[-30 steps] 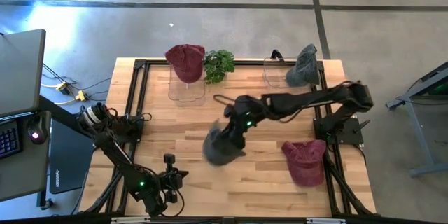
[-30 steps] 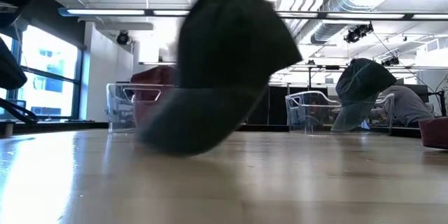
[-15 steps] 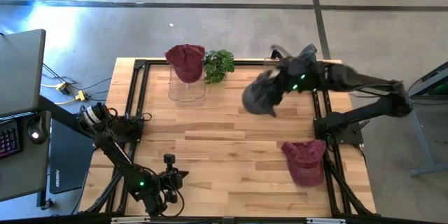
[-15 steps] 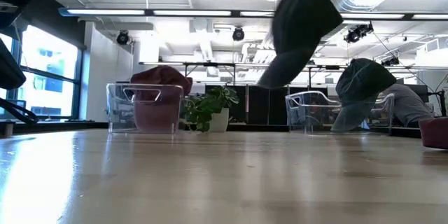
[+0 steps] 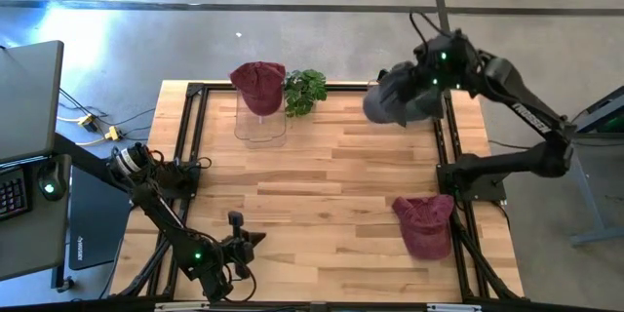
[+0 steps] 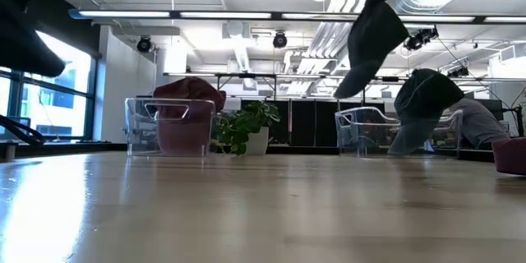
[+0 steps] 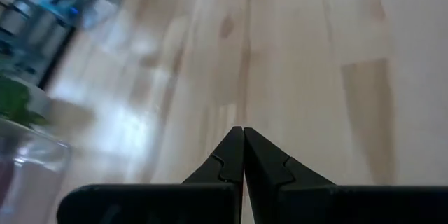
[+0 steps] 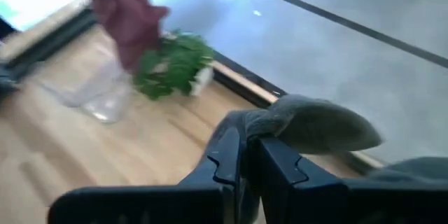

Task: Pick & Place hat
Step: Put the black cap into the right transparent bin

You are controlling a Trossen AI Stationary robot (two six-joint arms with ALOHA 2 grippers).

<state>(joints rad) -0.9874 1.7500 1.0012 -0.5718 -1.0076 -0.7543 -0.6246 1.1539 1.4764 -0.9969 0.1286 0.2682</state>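
Open-plan lab/office: exposed ceiling ducts (image 6: 427, 4), strip lights, concrete floor (image 5: 292, 39), desk keyboard (image 5: 12, 195).

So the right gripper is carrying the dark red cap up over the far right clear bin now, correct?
Not quite: the cap in the right gripper is a grey fabric cap, not dark red. The high view shows it held above the table's far right corner, and the right wrist view shows the fingers clamped on its crown. A dark red cap lies on the table's near right.
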